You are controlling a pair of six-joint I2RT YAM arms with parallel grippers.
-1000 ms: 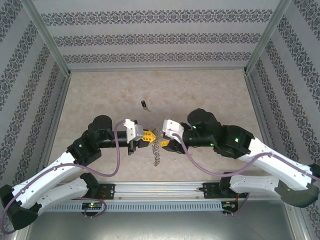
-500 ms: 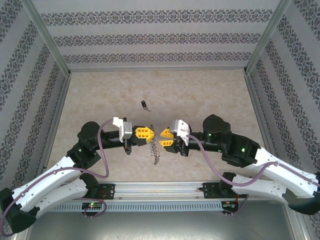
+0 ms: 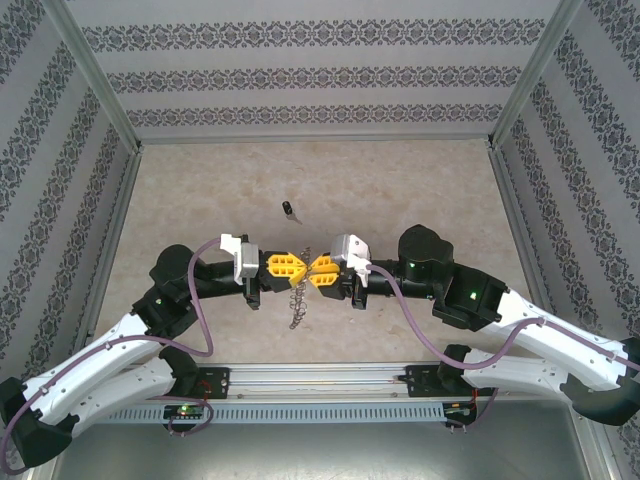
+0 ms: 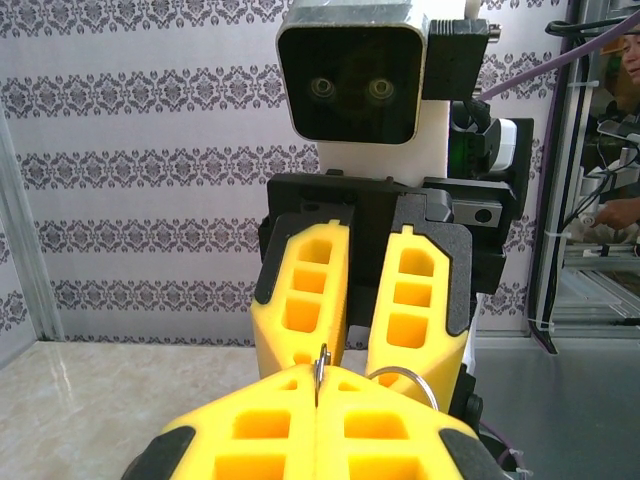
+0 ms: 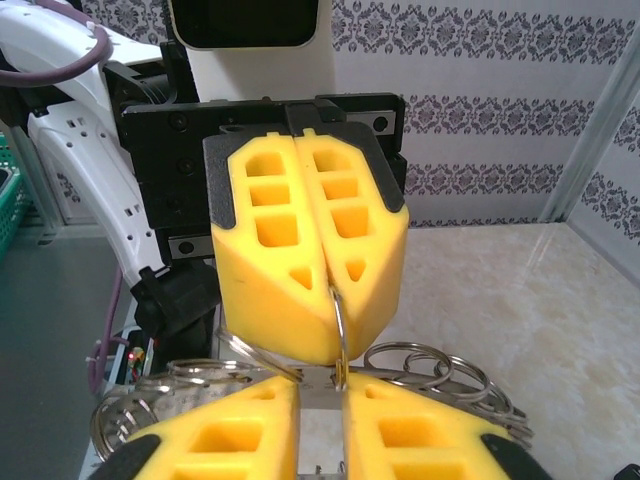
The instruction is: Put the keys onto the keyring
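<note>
The keyring (image 3: 297, 302), a flat grey ring with many wire loops, hangs between the two arms well above the table. My left gripper (image 4: 318, 378) is shut on one thin wire loop (image 4: 321, 357) of it. The same gripper (image 3: 301, 266) meets my right gripper (image 3: 312, 269) tip to tip. The right gripper (image 5: 320, 388) stands open by a narrow gap, with the keyring's grey metal (image 5: 322, 376) showing in that gap and the held loop (image 5: 341, 330) against its right fingertip. The small black-headed key (image 3: 288, 209) lies alone on the table, farther back.
More wire loops (image 5: 430, 365) fan out on both sides of my right fingertips. Patterned walls (image 3: 320, 75) and aluminium posts (image 3: 100, 90) close in the table at the back and on both sides. Bare beige table (image 3: 400, 180) lies beyond the grippers.
The two grippers drew apart and then came back together until their tips nearly touch. The right jaws narrowed. The hanging keyring shifted slightly to the left.
</note>
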